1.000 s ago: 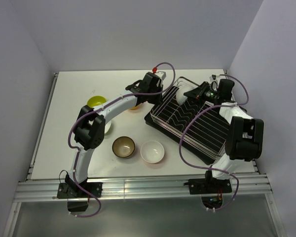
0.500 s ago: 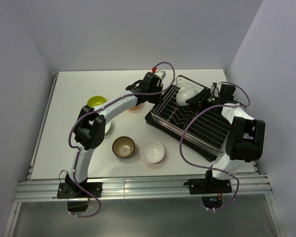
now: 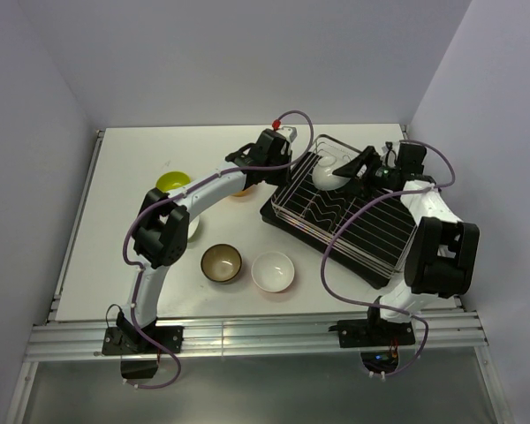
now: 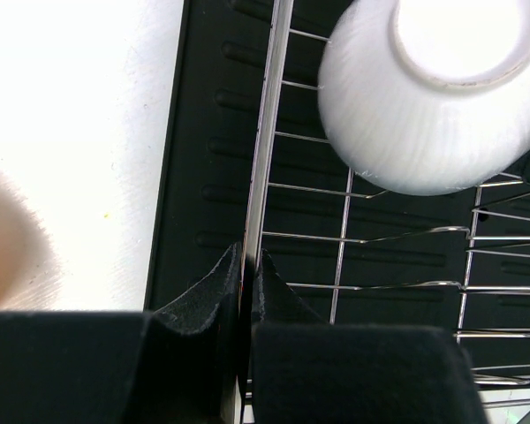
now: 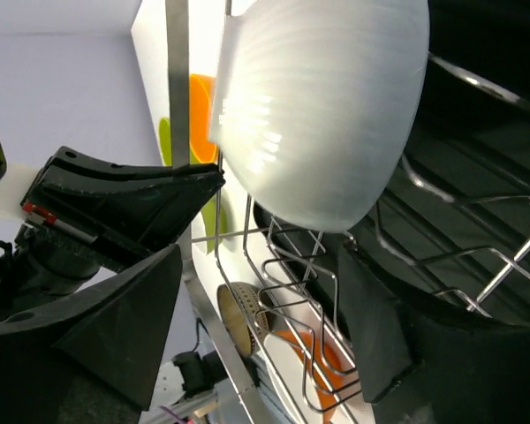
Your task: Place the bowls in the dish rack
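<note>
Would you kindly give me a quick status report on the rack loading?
Left gripper shut on dish rack rim. Right gripper open, fingers either side of white bowl seated in rack. No obstruction seen.

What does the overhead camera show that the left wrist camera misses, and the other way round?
Only overhead: the brown bowl and lime green bowl sitting on the table. Only the left wrist: up close, the left claw pinched shut on the rim wire of the dish rack. Both: the white bowl tipped inside the rack, and the rack itself.
</note>
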`<state>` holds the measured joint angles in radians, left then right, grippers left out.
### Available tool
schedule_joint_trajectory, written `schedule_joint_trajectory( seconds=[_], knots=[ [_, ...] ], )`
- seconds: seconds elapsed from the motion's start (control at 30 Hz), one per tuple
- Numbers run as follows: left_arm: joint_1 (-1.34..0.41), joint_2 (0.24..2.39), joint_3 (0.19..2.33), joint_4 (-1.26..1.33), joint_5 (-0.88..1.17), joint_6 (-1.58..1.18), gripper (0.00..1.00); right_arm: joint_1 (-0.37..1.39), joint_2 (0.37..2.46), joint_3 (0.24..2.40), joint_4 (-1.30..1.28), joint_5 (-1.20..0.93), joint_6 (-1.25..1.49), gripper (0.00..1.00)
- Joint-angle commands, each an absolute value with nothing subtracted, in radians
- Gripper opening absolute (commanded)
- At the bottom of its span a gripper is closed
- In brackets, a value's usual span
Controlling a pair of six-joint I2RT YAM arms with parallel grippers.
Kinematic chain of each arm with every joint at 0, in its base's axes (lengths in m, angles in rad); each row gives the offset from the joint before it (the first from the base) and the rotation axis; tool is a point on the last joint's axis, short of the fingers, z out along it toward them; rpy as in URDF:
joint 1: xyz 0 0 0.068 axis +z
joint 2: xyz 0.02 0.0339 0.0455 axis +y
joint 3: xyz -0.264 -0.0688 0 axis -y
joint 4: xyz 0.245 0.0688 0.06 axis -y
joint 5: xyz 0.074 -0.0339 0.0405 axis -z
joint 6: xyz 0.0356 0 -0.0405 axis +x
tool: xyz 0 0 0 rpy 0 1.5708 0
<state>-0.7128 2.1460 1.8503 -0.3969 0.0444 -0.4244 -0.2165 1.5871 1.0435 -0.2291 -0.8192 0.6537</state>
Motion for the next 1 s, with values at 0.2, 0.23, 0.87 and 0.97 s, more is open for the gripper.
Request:
schedule_joint_trajectory(
  seconds=[0.2,0.23,0.87,0.97],
  knots=[
    [-0.666,2.143,1.871,-0.469,-0.127,-0.462,0.14,-0.282,1.566,1.108,-0.475,-0.448,0.463,0.82],
    [-0.666,2.137,1.871,-0.469,-0.117,-0.451,0.17,-0.282,1.562,1.111,-0.482,-0.448,0.451,0.83],
    [-0.641,1.925,1.873,-0.385,0.170,-0.462,0.85,-0.282,1.359,1.215,-0.534,-0.647,0.223,0.85],
    [-0.598,1.835,1.827,-0.384,0.276,-0.431,0.88,-0.279,1.322,1.241,-0.557,-0.701,0.173,0.95]
  ],
)
